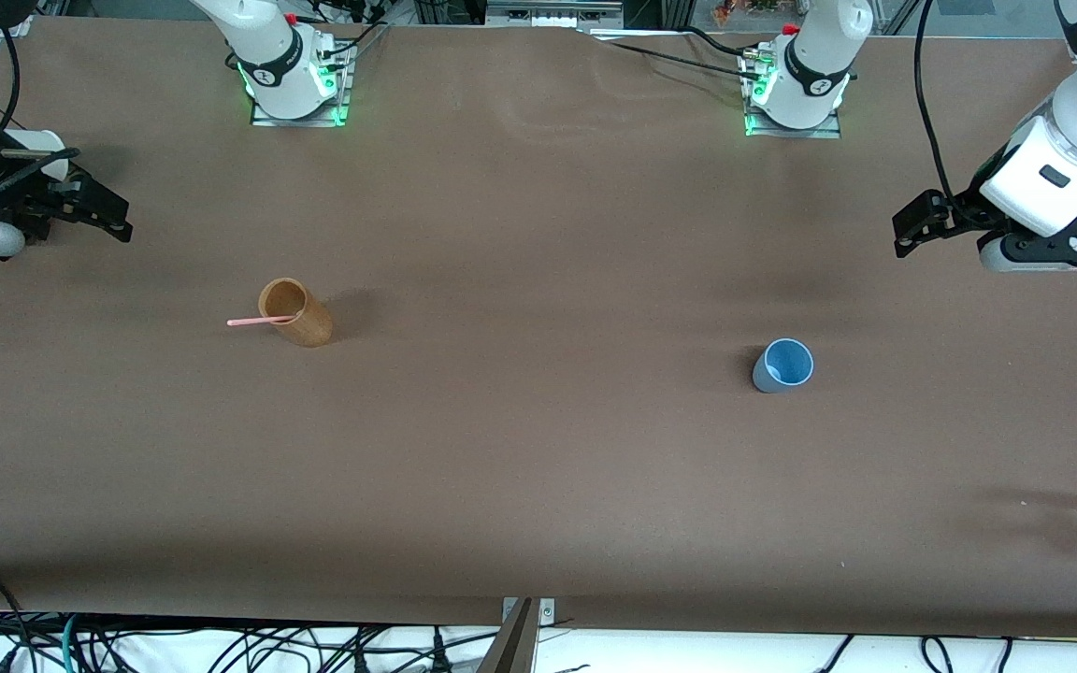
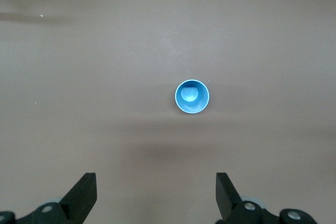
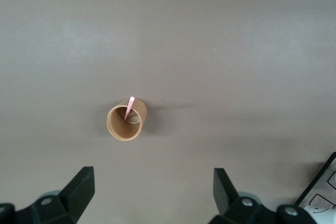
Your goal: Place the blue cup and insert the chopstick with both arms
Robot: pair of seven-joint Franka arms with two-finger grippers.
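Fingers of left gripper [image 2: 156,198] standing wide apart, gripping nothing, hanging high near left arm's end of table. Blue cup [image 1: 783,365] sitting upright on table [image 1: 538,467], mouth up, squarely ahead of gap between left fingers in left wrist view.

Right gripper [image 3: 153,195] also spread wide, empty, hanging over right arm's end. Chopstick [image 1: 260,322] leaning in brown holder [image 1: 295,313], free end sticking out over rim.

Judging: left arm nearer cup, right arm nearer chopstick.

A brown table surface [image 1: 538,449] spans the view; black cables [image 1: 249,650] lie along its near white edge.
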